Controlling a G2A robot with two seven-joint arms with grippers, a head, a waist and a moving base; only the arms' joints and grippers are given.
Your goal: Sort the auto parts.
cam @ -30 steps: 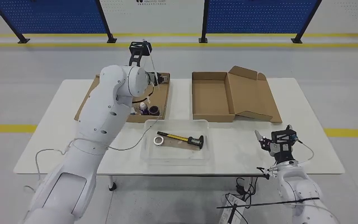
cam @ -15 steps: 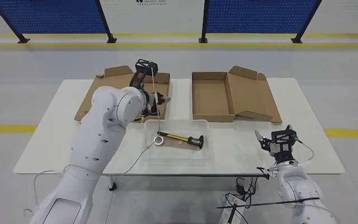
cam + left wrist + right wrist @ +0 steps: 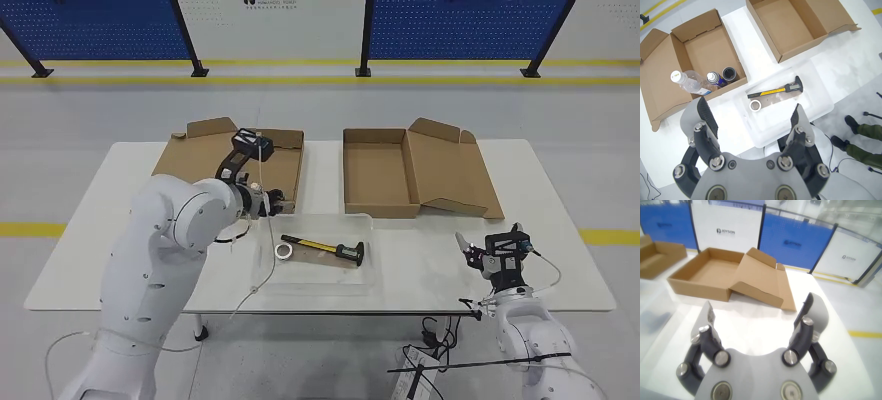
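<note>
Auto parts: a bottle, spray can and black cylinder lie in the left box. A caliper and ring lie in the clear tray. The left end effector hangs above, spread wide and holding nothing. The right end effector is likewise spread over the bench's right corner.

My white table carried three things. An open cardboard box sat along the far edge toward the left corner. A second box stood near it toward the right, with its lid flap spread on the tabletop. A clear plastic tray lay at the middle of the near edge, close in front of both.
</note>
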